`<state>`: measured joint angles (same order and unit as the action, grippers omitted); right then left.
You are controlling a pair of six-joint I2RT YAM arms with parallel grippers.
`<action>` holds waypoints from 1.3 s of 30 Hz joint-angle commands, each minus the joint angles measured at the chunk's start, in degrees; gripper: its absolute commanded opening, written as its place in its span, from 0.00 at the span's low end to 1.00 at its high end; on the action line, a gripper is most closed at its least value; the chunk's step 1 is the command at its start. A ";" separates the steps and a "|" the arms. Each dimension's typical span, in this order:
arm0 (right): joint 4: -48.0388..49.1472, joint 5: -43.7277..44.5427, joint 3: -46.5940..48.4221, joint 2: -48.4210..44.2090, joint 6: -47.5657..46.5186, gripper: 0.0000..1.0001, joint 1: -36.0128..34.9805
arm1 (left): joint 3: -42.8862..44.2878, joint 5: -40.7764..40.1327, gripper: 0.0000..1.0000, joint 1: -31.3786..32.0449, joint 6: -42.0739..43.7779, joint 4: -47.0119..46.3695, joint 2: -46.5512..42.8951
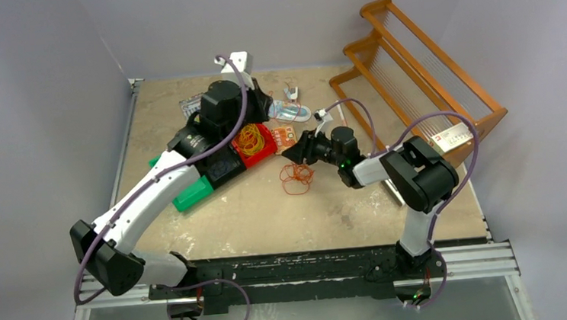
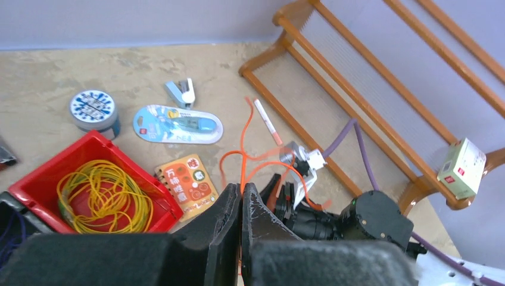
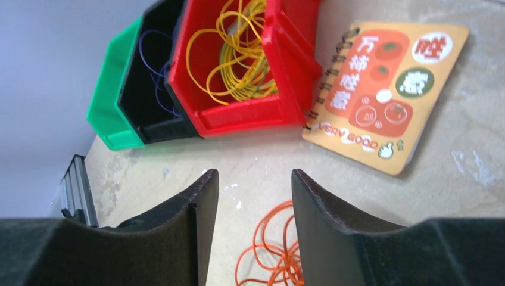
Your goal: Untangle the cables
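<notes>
Left wrist view: the left tool (image 2: 241, 199) is clenched, its jaws pressed together on an orange cable (image 2: 242, 161) that rises from between them toward 12 o'clock and then curls off toward 3 o'clock. At 9 o'clock of that tool, yellow cables (image 2: 104, 196) lie coiled inside a red bin (image 2: 36, 179), with an orange notebook (image 2: 187, 182) just beside the bin on the desk (image 2: 36, 77).

In the right wrist view the right tool (image 3: 253, 174) is released, its jaws standing apart with nothing between them. It hangs over a loose heap of orange cables (image 3: 274, 250) at 6 o'clock, on the bare desk. At 11 o'clock of it, purple cables (image 3: 156, 65) sit in a black bin (image 3: 149, 119), which is wedged between the red bin and a green bin (image 3: 107, 101)
</notes>
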<state>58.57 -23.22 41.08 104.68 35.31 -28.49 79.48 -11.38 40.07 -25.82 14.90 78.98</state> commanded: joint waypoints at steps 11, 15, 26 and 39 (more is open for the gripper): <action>-0.97 10.42 -3.55 -5.98 -1.75 0.49 -0.27 | 3.63 -1.25 0.00 -8.65 2.40 4.15 -4.81; -3.86 12.49 -3.03 -8.24 -4.55 0.50 -0.29 | 0.50 -1.68 0.00 -12.17 2.92 5.19 -6.70; -4.34 12.76 -3.29 -10.48 -7.17 0.54 -0.26 | -6.97 -9.57 0.00 -20.05 3.81 12.59 -14.32; -5.31 11.23 -2.50 -8.77 -6.85 0.54 -0.25 | -13.75 -20.92 0.00 -30.13 -2.38 19.97 -19.37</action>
<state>52.14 -11.53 37.45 96.16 29.32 -28.51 67.02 -27.16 12.36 -24.95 33.45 60.82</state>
